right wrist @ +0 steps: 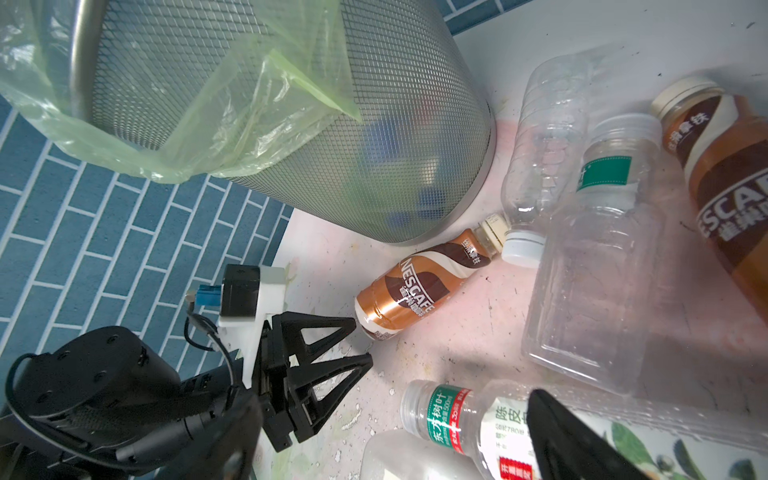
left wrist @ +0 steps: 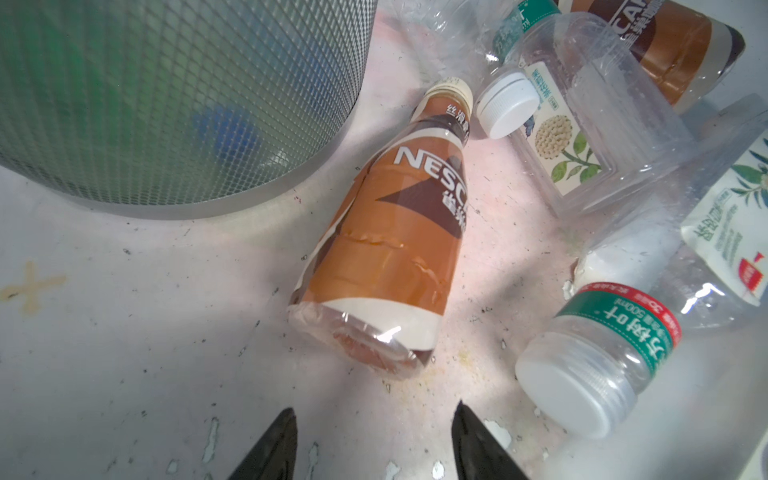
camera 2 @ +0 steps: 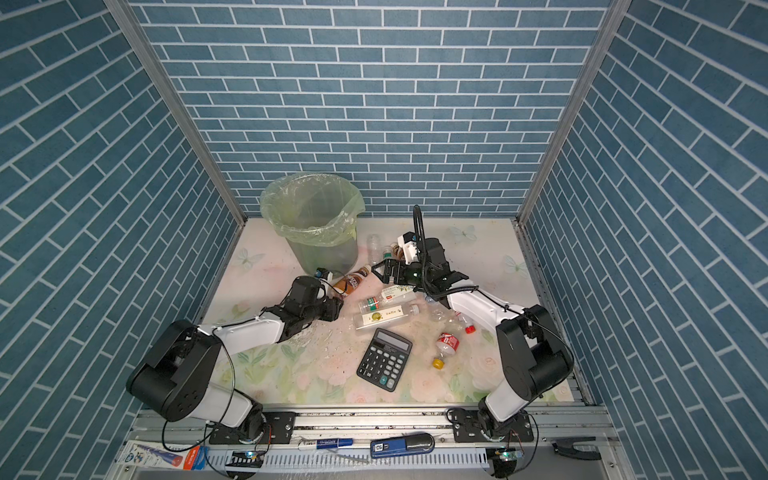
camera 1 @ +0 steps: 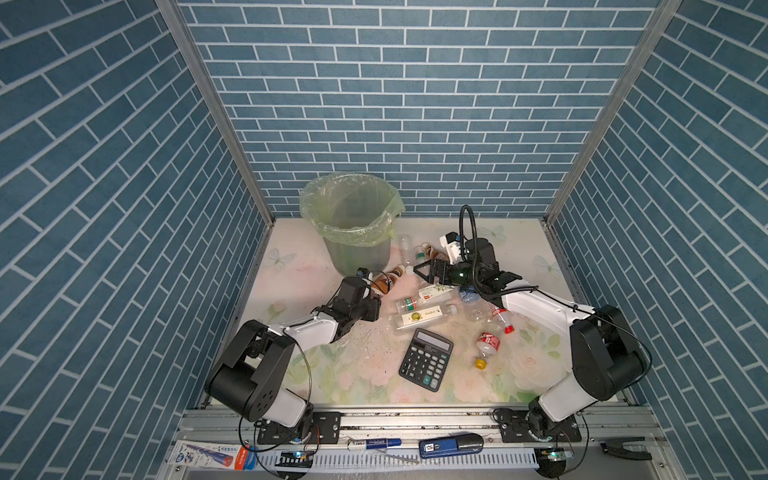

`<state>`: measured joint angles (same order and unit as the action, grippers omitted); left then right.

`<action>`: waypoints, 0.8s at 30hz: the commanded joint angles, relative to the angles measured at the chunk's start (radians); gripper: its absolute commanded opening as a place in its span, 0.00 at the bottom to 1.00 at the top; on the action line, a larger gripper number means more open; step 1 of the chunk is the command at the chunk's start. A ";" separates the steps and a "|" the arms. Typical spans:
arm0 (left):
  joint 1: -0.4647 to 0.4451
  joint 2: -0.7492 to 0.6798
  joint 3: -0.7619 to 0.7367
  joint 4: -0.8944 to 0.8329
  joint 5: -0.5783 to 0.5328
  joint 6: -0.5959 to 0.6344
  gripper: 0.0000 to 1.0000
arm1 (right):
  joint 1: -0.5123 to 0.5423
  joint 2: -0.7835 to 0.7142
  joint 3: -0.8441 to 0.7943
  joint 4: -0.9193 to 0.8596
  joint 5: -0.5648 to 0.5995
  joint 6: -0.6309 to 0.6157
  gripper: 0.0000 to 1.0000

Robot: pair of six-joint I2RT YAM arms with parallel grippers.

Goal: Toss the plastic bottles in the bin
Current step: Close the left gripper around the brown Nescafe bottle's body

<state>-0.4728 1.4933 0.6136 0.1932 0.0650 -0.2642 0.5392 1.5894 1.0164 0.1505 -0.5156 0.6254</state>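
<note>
Blue-brick walls [camera 1: 395,104] around floral desk [camera 1: 519,257], left claw [left wrist: 374,409] half open and empty short of brown bottle [camera 1: 387,282] mid-frame, right claw [camera 1: 419,272] spread wide, empty.

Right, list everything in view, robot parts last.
bin: one, grey mesh with a pale green liner, back left of the table.
brown bottles: two, lying down; one at the bin's base, one further back right.
clear bottles: at least seven, with white, green, red or blue labels, scattered mid-table.
calculator: one, black, front centre.
table: one, pale floral.
marker: one, white and blue, on the front rail.
left gripper: open, empty, at the nearer brown bottle's base.
right gripper: open, empty, above the pile.
</note>
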 commanded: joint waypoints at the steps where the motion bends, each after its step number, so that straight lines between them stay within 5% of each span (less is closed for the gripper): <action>1: -0.005 -0.018 -0.018 -0.002 0.018 -0.010 0.59 | -0.005 0.003 0.014 0.021 -0.009 0.023 0.99; 5: -0.005 -0.027 -0.029 0.006 0.025 -0.021 0.59 | -0.007 0.013 0.014 0.024 -0.012 0.035 0.99; 13: -0.003 -0.042 0.003 -0.005 -0.027 -0.006 0.85 | -0.010 0.029 0.017 0.041 -0.030 0.057 0.99; 24: -0.004 0.130 0.124 0.067 -0.027 0.032 0.87 | -0.017 -0.003 0.011 0.021 -0.029 0.053 0.99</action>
<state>-0.4747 1.5887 0.6987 0.2302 0.0414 -0.2550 0.5304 1.6073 1.0164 0.1661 -0.5354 0.6586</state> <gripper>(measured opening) 0.874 0.993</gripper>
